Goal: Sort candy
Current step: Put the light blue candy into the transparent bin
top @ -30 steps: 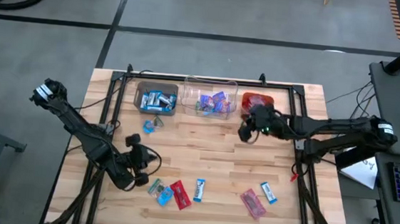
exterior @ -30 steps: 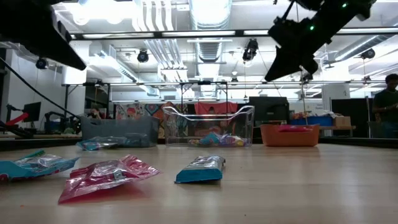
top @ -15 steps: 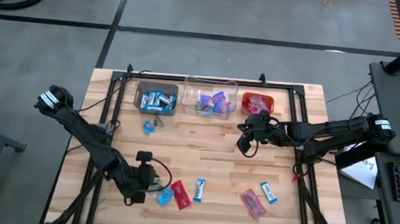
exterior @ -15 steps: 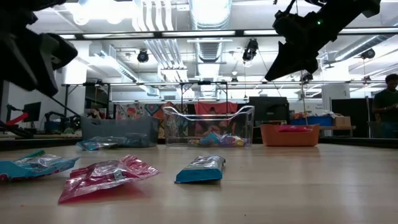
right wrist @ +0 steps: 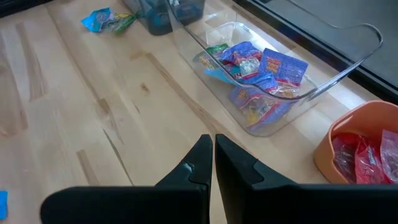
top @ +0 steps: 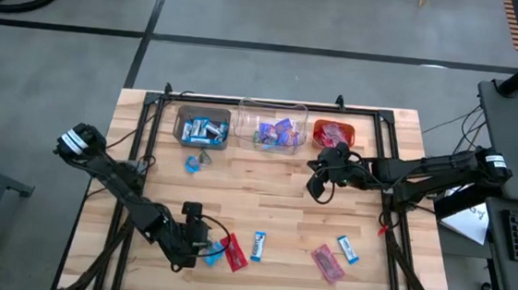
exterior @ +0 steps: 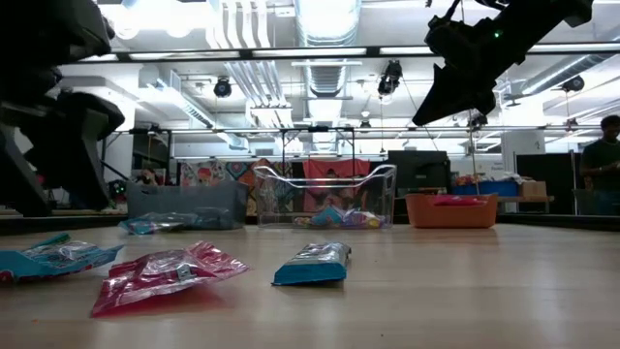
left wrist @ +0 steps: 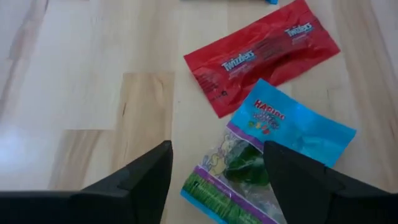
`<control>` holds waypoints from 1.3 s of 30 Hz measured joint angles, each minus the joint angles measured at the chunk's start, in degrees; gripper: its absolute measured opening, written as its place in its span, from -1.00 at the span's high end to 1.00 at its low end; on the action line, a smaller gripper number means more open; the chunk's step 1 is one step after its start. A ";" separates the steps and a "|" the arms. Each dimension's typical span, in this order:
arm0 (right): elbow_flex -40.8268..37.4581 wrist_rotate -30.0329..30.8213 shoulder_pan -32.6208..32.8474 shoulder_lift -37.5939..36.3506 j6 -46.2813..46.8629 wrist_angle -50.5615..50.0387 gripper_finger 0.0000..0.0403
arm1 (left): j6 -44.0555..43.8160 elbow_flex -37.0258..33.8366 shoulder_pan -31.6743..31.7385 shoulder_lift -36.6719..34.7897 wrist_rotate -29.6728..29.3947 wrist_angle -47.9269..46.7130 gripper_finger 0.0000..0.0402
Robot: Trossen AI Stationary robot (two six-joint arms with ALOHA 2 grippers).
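My left gripper (top: pixel 203 243) is open low over the near left of the table. Its fingers stand on either side of a blue and green candy packet (left wrist: pixel 267 155), which lies flat on the wood. A red candy (left wrist: pixel 261 53) lies flat just beyond it. More candy lies flat on the table: a blue-and-white bar (top: pixel 257 246), a pink-red packet (top: pixel 326 263), another blue-and-white one (top: pixel 348 250) and a blue one (top: pixel 195 163). My right gripper (right wrist: pixel 212 149) is shut and holds nothing. It hangs above the table in front of the orange bin (top: pixel 334 132).
Three bins stand in a row at the far edge: a grey one (top: pixel 204 128) with blue-and-white candy, a clear one (top: pixel 272 128) with purple and blue candy, and the orange one with red candy. A black frame rail (top: pixel 154 127) runs around the table. Bare wood lies mid-table.
My left gripper has come down and moved toward the table's near edge and right, onto the blue and green packet beside the red candy, and it has opened. My right gripper has drifted a little toward the near edge, still shut.
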 joint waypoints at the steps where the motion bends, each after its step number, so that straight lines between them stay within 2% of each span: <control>1: 0.00 0.00 0.00 0.00 0.00 0.00 0.94 | -0.35 -0.48 0.00 0.09 0.00 0.80 -0.17; 12: -0.02 0.00 0.00 0.00 0.02 0.00 0.94 | -5.46 -10.17 0.00 0.25 0.43 15.08 -0.17; 17: -0.02 0.02 -0.02 0.00 0.59 0.04 0.94 | -5.60 -12.35 0.00 0.30 1.02 18.33 -0.10; 23: -0.02 0.04 -0.02 0.88 0.55 1.36 0.94 | -5.37 -13.32 -0.03 0.23 1.76 18.47 0.22; 30: -0.07 0.04 -0.02 4.45 0.50 2.49 0.94 | -5.34 -13.57 -0.11 0.18 1.78 15.59 0.91; 39: -0.07 -0.06 0.29 8.33 -2.20 8.73 0.94 | -2.37 -12.80 -0.20 -2.13 1.54 13.43 0.99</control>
